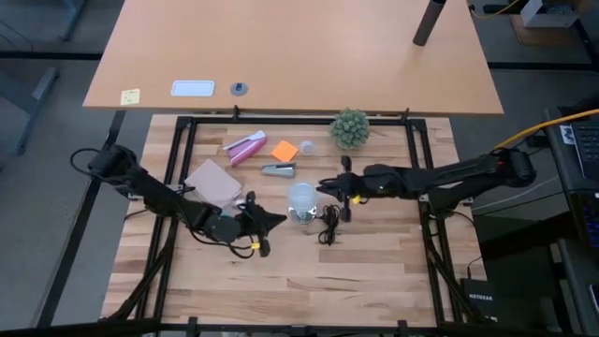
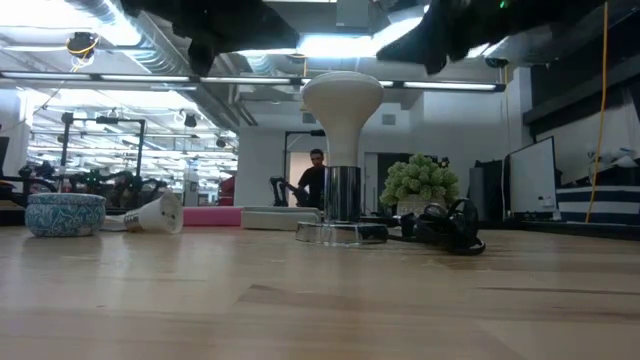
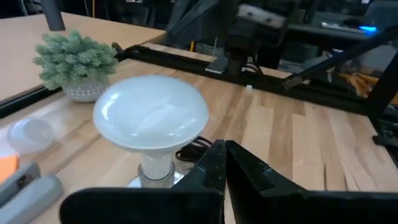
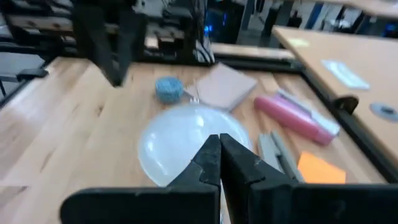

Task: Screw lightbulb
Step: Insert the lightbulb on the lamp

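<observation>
The white lightbulb (image 1: 301, 200) stands upright with its dome up, its base in the shiny metal socket (image 2: 341, 194) on a clear round foot near the table's middle. My left gripper (image 1: 279, 221) hovers shut at the bulb's near left, its tips (image 3: 219, 150) pointing toward the dome (image 3: 151, 113). My right gripper (image 1: 324, 184) is shut at the bulb's far right, looking down on the dome (image 4: 180, 144). In the low view both arms hang higher than the bulb's top (image 2: 342, 92). Neither touches it.
A black cord (image 1: 329, 225) lies coiled right of the socket. Behind the bulb are a grey-silver oblong item (image 1: 278, 169), an orange note (image 1: 284, 150), a pink item (image 1: 245, 147), a tan pad (image 1: 214, 183) and a green plant ball (image 1: 350, 127). A blue bowl (image 2: 65, 213) sits at left.
</observation>
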Available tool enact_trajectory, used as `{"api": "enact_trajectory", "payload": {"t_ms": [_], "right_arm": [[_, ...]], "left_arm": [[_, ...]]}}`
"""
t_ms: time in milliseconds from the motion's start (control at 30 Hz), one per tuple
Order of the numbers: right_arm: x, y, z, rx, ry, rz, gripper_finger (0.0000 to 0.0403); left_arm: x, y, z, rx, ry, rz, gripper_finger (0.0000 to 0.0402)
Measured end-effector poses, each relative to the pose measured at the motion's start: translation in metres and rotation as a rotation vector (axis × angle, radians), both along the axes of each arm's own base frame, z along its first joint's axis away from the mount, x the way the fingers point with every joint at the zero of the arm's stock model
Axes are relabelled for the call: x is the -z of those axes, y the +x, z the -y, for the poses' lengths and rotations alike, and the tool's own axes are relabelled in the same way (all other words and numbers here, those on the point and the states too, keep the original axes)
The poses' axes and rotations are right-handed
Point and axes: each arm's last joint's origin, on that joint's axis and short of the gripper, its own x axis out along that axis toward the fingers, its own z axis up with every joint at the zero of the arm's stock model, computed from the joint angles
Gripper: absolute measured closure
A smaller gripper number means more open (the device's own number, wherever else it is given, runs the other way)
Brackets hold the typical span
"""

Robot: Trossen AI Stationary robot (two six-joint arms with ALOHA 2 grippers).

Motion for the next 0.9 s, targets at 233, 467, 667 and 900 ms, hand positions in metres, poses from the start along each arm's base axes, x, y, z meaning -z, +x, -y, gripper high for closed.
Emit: {"api": "enact_trajectory", "payload": {"t_ms": [233, 467, 667, 900], "right_arm": [[0.015, 0.003, 0.016, 0.004, 0.046, -0.047, 0.0398], [0.022, 0.000, 0.021, 0.001, 0.080, -0.041, 0.0398], [0.028, -0.002, 0.020, 0.002, 0.117, -0.046, 0.0398], [0.028, -0.002, 0.020, 0.009, 0.142, -0.046, 0.0398]], "left_arm": [[0.011, 0.008, 0.002, 0.000, 0.000, 0.006, 0.0400], [0.026, 0.020, -0.002, -0.016, -0.008, 0.013, 0.0400], [0.029, 0.024, -0.009, -0.045, -0.007, 0.009, 0.0400], [0.028, 0.026, -0.013, -0.059, 0.004, 0.019, 0.0400]]}}
